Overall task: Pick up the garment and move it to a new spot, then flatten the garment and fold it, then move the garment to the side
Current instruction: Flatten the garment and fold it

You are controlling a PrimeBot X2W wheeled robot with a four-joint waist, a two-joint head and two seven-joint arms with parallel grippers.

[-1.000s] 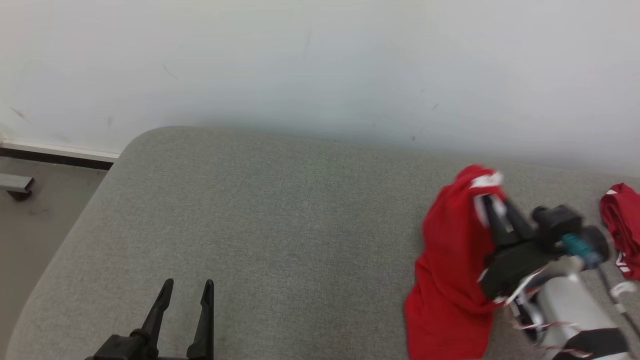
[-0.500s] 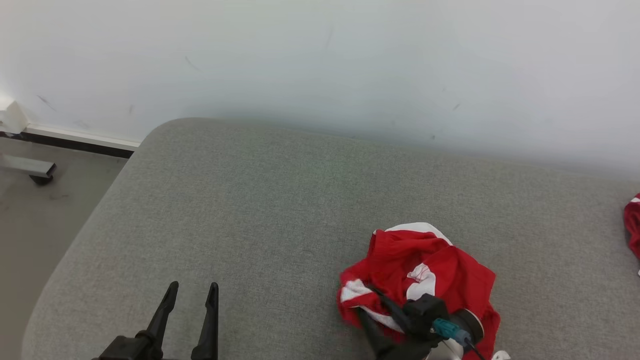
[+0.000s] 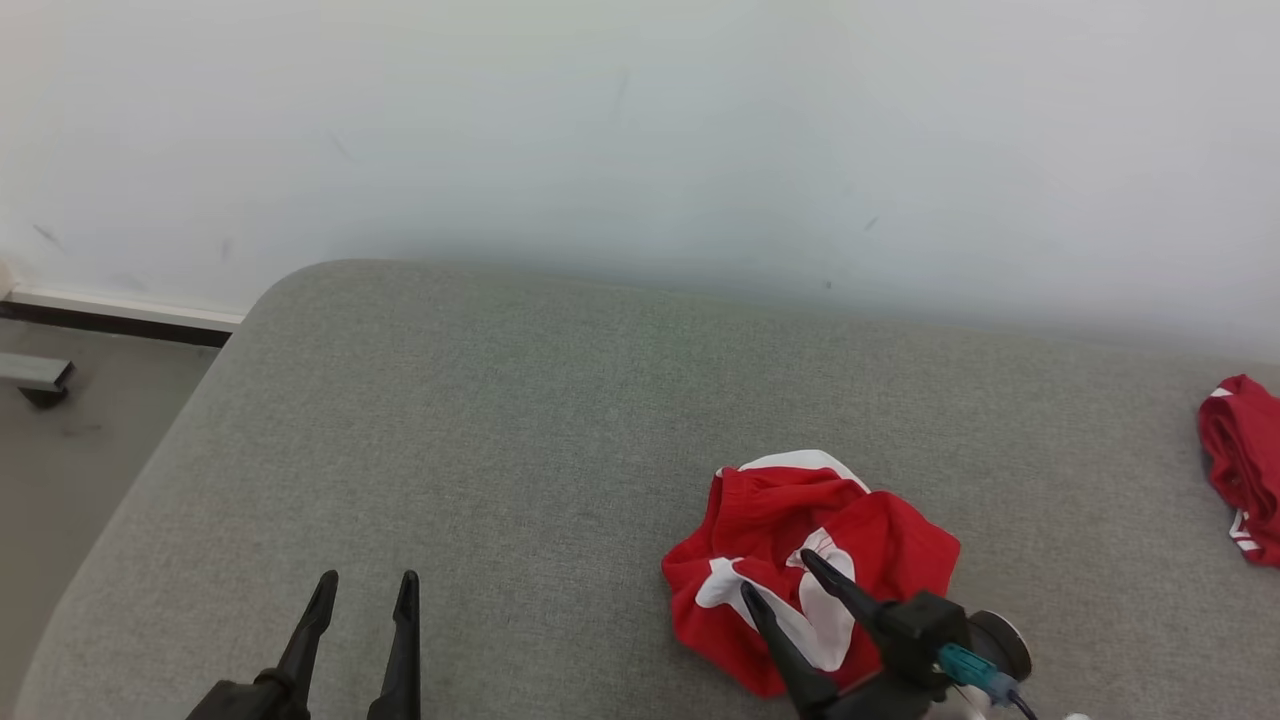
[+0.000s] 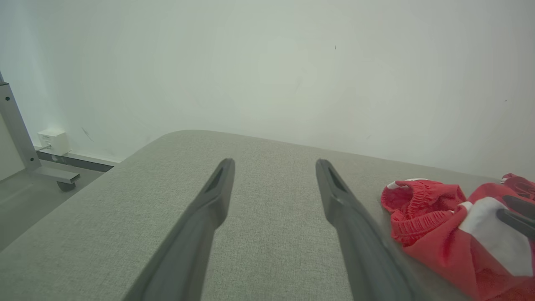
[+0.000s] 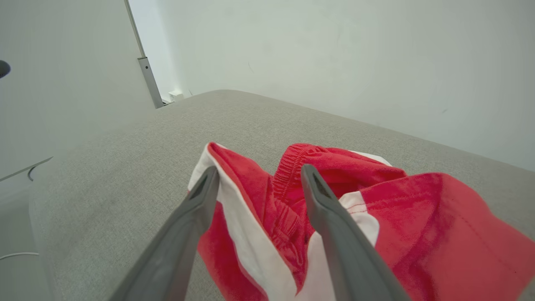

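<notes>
A red garment (image 3: 880,545) with white panels lies crumpled in a heap on the grey cushioned surface (image 3: 560,430), right of the middle. My right gripper (image 3: 778,573) hovers over its near edge, open, with the red and white cloth (image 5: 267,217) showing loose between and under the fingers. The left gripper (image 3: 365,585) stands open at the lower left over bare cushion. From the left wrist the heap (image 4: 455,225) sits to the right of the left gripper (image 4: 273,165), apart from it.
A second red garment (image 3: 1245,465) lies at the cushion's far right edge. A white wall (image 3: 640,140) rises behind the cushion. Floor (image 3: 60,470) and a metal frame foot (image 3: 35,378) lie past the rounded left corner.
The right gripper brought the hanging garment down and leftward onto the cushion, then opened and let it go. The head camera shifted slightly. The left gripper stayed open in place.
</notes>
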